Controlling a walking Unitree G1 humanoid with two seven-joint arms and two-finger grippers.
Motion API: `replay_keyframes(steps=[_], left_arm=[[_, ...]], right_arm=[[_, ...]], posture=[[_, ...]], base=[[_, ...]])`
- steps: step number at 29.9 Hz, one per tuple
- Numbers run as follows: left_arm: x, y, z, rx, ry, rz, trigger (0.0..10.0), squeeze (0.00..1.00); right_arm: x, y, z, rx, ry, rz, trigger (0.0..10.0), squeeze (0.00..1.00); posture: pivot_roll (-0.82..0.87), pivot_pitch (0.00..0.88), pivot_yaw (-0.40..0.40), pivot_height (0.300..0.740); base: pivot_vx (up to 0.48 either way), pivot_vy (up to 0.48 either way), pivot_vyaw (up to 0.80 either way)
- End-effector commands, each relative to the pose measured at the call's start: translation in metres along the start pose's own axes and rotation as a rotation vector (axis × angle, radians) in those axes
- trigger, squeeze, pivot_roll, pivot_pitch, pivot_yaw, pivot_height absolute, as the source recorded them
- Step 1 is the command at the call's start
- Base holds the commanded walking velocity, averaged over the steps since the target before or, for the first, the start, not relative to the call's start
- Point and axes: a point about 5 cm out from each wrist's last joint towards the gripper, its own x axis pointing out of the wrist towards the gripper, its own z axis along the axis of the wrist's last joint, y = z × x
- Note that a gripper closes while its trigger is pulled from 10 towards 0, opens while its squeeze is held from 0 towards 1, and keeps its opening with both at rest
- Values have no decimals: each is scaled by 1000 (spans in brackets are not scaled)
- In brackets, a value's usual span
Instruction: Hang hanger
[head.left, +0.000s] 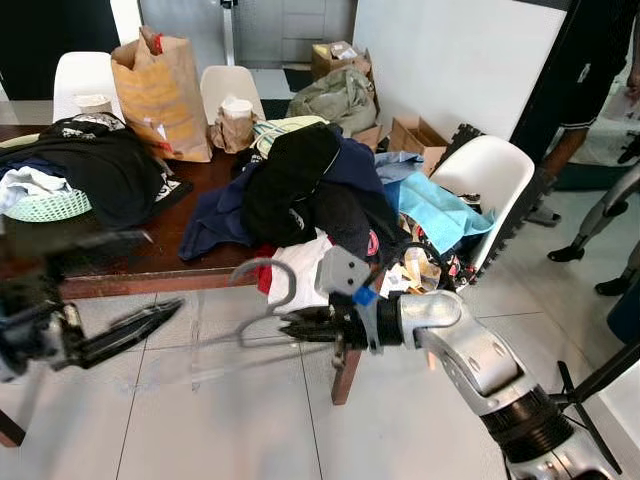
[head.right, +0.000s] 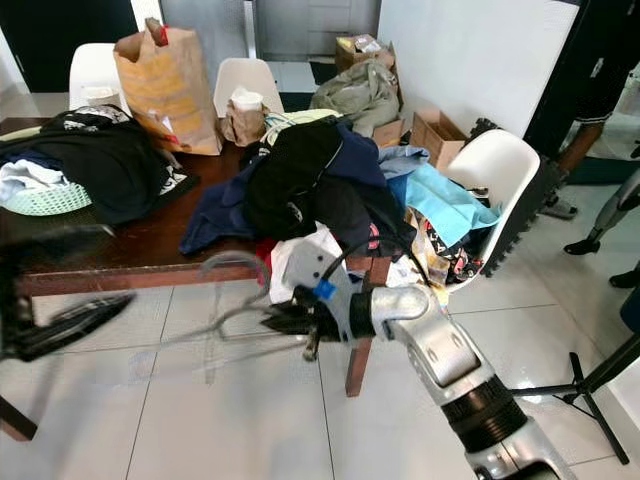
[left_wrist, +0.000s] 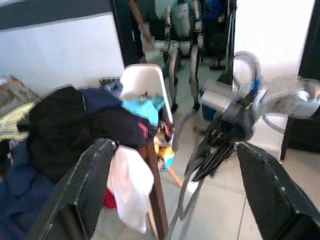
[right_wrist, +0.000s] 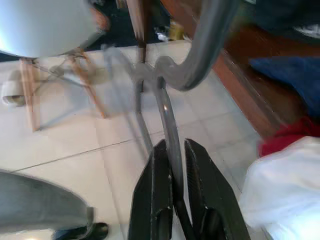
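The right gripper (head.left: 300, 328) is clamping the hanger (head.left: 262, 300) at frame centre, carrying it in transit. The left gripper (head.left: 130, 325), lower left, is standing apart and empty. No rail is in view; next move: locating one. The table (head.left: 140, 262) behind is piled with clothes (head.left: 310, 190). No legible writing.

The right arm (head.left: 480, 365) is reaching forward and across to the robot's left, bent at the elbow, with its wrist turned level. The right gripper (head.left: 300, 328) is pinching its two black fingers (right_wrist: 155, 200) together on the thin grey wire of the hanger (head.left: 262, 290), gripping it below the hook. The left arm is extending forward low on the robot's left, and the left gripper (head.left: 140, 325) is holding its fingers (left_wrist: 82, 190) wide apart, pointing toward the right gripper with nothing between them.
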Motion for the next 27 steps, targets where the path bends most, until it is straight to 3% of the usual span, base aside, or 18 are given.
replay_keyframes(steps=[1,2,3,4,5,6,7,8,9,10,11,12,13,15,17,20,27], left_arm=[[-2,7,6,33,-44,106,10000,1000],[-7,20,-1,45,-61,285,10000,1000],[-7,20,-1,45,-61,285,10000,1000],[-10,31,-8,32,-73,445,10000,1000],[-10,31,-8,32,-73,445,10000,1000],[-15,41,-24,-1,-53,630,10000,24],[-19,47,-39,-26,-22,762,10000,24],[-23,51,-59,-52,44,929,10000,0],[-23,51,-59,-52,44,929,10000,0],[-26,52,-73,-61,94,1030,10000,0],[-26,52,-73,-61,94,1030,10000,0],[-23,46,-90,-44,185,1099,10000,0],[-23,46,-90,-44,185,1099,10000,0],[-4,26,-111,-81,233,1128,10000,0],[4,20,-115,-101,227,1131,10000,0],[9,18,-114,-105,210,1148,10000,0],[8,35,-99,-57,110,1264,10000,0]], right_arm=[[-2,-21,-4,69,5,-166,0,0],[-2,-36,-8,186,-31,-300,0,0],[-2,-36,-8,186,-31,-300,0,0],[-2,-45,-11,284,-70,-384,0,0],[-2,-45,-11,284,-70,-384,0,0],[-2,-50,-9,398,-159,-432,0,0],[-1,-52,-6,493,-245,-450,0,0],[0,-53,-1,595,-350,-455,3569,0],[0,-53,-1,595,-350,-455,3569,0],[1,-53,1,660,-417,-455,10000,0],[1,-53,1,660,-417,-455,10000,0],[5,-48,4,734,-477,-408,10000,0],[5,-48,4,734,-477,-408,10000,0],[14,-36,8,781,-528,-318,10000,0],[17,-32,9,797,-547,-288,10000,0],[20,-30,12,807,-574,-263,10000,0],[22,-31,21,840,-642,-277,10000,0]], posture=[[64,0,-61,740],[68,0,-64,740],[68,0,-64,740],[70,0,-66,740],[70,0,-66,740],[76,0,-71,740],[77,0,-74,740],[85,0,-79,740],[85,0,-79,740],[85,0,-79,740],[85,0,-79,740],[88,0,-78,740],[88,0,-78,740],[85,0,-75,740],[85,0,-72,740],[85,0,-70,740],[80,0,-51,740]], base=[[0,0,0],[0,0,0],[0,0,0],[0,0,0],[0,0,0],[0,0,0],[0,0,0],[0,0,0],[0,0,0],[0,0,0],[0,0,0],[0,0,0],[0,0,0],[0,0,0],[0,0,0],[0,0,0],[0,0,0]])
